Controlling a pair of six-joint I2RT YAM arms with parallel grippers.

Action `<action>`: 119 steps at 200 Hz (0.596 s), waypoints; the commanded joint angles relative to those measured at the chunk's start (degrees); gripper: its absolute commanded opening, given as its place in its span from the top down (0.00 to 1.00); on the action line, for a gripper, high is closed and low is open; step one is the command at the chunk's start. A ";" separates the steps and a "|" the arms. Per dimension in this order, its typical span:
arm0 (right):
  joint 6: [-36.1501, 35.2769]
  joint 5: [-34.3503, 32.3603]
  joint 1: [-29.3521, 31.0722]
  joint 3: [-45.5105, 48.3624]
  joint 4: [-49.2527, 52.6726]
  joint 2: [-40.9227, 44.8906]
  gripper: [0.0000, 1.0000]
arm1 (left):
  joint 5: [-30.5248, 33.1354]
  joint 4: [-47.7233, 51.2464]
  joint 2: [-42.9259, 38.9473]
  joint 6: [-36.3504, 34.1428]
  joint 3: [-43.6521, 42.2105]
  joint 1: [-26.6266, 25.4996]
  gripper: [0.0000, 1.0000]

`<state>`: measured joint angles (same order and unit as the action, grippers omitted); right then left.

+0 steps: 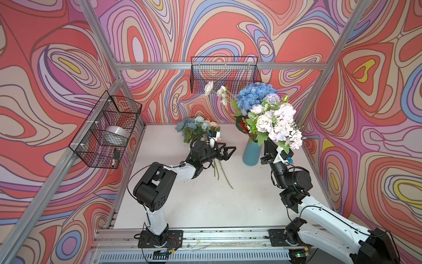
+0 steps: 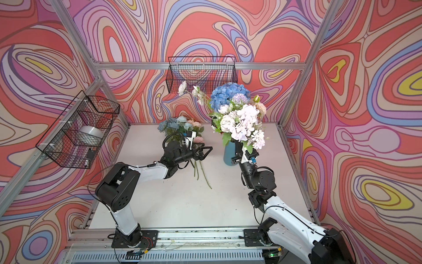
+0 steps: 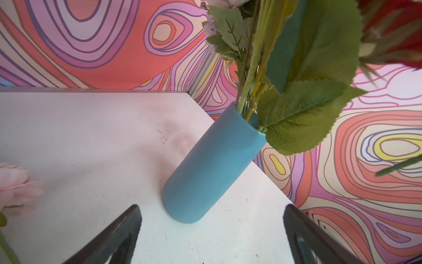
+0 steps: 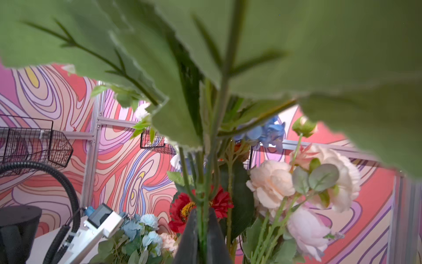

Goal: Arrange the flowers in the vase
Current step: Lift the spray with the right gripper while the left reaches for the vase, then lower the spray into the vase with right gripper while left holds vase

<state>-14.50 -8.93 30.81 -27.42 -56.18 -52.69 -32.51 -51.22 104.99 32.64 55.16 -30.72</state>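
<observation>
The blue vase (image 1: 251, 153) (image 3: 212, 164) stands at the table's back right. It holds a blue hydrangea (image 1: 255, 96), a red sunflower (image 4: 182, 209) and white blossoms (image 1: 209, 88) on long stems. My right gripper (image 4: 202, 228) is shut on the green stems of a white and lilac bunch (image 1: 279, 123), held up just right of the vase; its fingers are hidden under leaves in both top views. My left gripper (image 1: 229, 152) (image 3: 211, 206) is open and empty, just left of the vase. Dusty-blue roses (image 1: 194, 124) lie on the table behind it.
One wire basket (image 1: 225, 73) hangs on the back wall. Another basket (image 1: 107, 130) on the left holds a tape roll. A pink blossom (image 3: 16, 185) lies close to the left gripper. Metal frame posts bound the white table (image 1: 194, 205).
</observation>
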 commanded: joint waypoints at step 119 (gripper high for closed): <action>10.14 11.68 -12.97 -5.80 -28.68 -24.53 1.00 | -2.93 -3.55 4.80 1.55 7.01 -1.83 0.00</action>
<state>-11.03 -1.58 20.29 -30.22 -74.76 -72.71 -34.54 -52.51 108.75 34.24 60.88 -32.16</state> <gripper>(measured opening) 0.075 0.998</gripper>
